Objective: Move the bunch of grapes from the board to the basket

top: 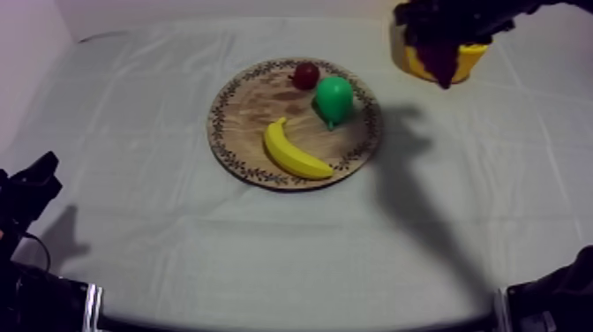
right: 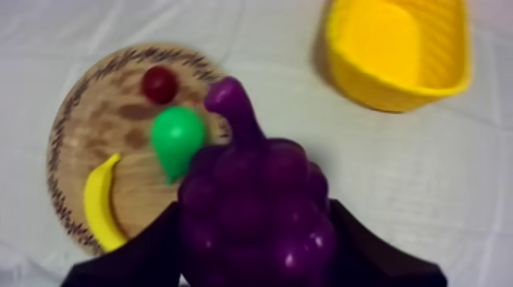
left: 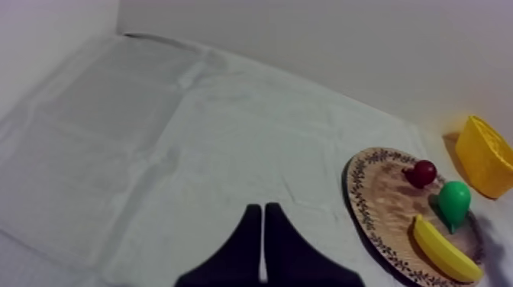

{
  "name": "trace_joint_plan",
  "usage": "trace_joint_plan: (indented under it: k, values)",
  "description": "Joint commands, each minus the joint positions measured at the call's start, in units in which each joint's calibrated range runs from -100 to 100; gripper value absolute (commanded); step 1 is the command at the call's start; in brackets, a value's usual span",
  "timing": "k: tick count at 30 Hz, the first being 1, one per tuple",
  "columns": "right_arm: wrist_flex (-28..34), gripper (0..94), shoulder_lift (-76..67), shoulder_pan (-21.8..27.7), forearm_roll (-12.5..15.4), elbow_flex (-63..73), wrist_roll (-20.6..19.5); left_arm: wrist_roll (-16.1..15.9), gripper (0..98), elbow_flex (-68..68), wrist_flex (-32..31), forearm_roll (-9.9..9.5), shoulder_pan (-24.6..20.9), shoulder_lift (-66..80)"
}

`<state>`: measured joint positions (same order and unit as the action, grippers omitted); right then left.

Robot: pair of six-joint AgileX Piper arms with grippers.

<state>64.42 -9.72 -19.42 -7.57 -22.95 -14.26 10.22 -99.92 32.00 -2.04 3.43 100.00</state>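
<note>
My left gripper [left: 263, 210] rests low over the grey-white cloth [top: 176, 256], well to the left of the board. Its two black fingers lie pressed together in a narrow wedge with nothing between them, so I judge it has no part in this task.

The round wooden board with the patterned rim [top: 243, 110] carries three toys. The yellow banana [top: 296, 152] is on its near side, the green pear [top: 334, 99] on its right half and the small red fruit [top: 305, 75] at its far edge. No grapes lie on the board.

To the right of the board and clear of its rim, my right gripper [right: 256, 233] is clamped round the dark purple bunch of grapes [right: 252, 183]. One black finger [right: 145, 256] is on each side of the bunch, whose stem end points away from the wrist. The bunch hangs in the air above the cloth, touching nothing but the fingers.

Farther from the board on that same right side stands the yellow plastic basket [right: 397, 53], empty as far as its inside shows. From above, the bunch overlaps the basket's near rim. From the wrist, the basket's mouth lies just ahead, so I cannot tell whether the grapes are over the opening yet.

By my reading the pick and most of the carry are done. What remains is to bring the bunch over the basket's mouth, lower it and let go.
</note>
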Motion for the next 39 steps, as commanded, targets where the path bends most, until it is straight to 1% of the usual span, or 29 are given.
trace_joint_plan:
  k: [1,9,17,25,28,33,39]
  values:
    - [0.2,20.1,-1.9,2.9,0.4,-0.3,0.3,0.0,0.1,0.0,0.0,0.01,0.0,0.0]
    - [1.3,20.0,-3.8,9.0,0.4,-0.8,1.2,0.0,0.1,0.0,0.0,0.01,0.0,0.0]
    - [0.7,19.5,3.0,13.7,1.8,6.6,3.8,0.0,0.1,0.0,0.0,0.01,0.0,0.0]
    - [2.1,18.3,16.5,16.5,3.0,24.1,6.4,0.0,0.1,0.0,0.0,0.01,0.0,0.0]
    - [4.1,18.2,22.0,16.9,3.3,31.9,6.9,0.0,0.1,0.0,0.0,0.01,0.0,0.0]
    - [8.4,17.4,31.4,17.6,4.7,45.2,8.0,0.0,0.1,0.0,0.0,0.01,0.0,0.0]
    - [8.5,17.4,41.2,17.7,4.8,55.8,7.9,0.0,0.1,0.0,0.0,0.01,0.0,0.0]
